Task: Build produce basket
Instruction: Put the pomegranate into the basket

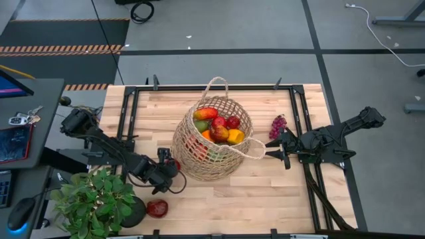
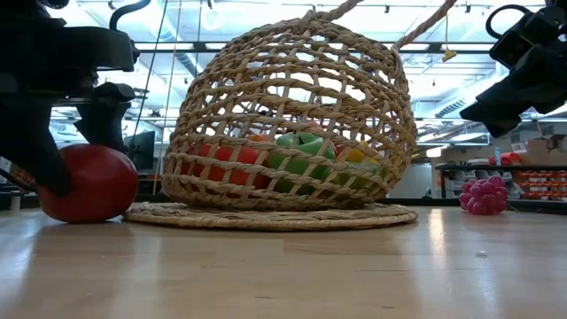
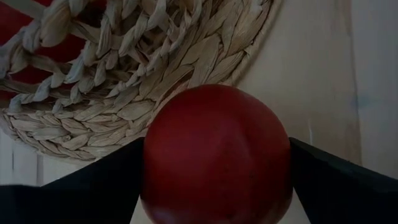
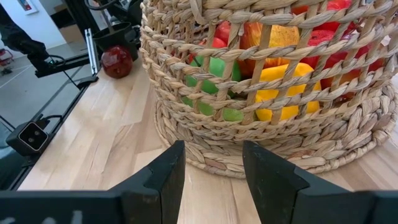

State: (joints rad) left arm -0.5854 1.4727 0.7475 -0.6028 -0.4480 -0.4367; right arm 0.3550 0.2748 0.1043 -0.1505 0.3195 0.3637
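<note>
Basket (image 1: pixel 214 136): tan open-weave wicker, centre of the high view, on the wooden worktop (image 1: pixel 265 192); red, orange, yellow and green produce (image 1: pixel 219 129) inside. Left claw (image 1: pixel 174 167), lower left of the basket, stands wide with a red round fruit (image 3: pixel 217 155) between its fingers at the basket's base; they press it. Right claw (image 1: pixel 269 147), at the basket's right edge, is partly open and empty. Grape bunch (image 1: pixel 277 125) lies right of the basket. The high view shows the potted plant (image 1: pixel 93 202) and a second red fruit (image 1: pixel 157 208) at lower left.
</note>
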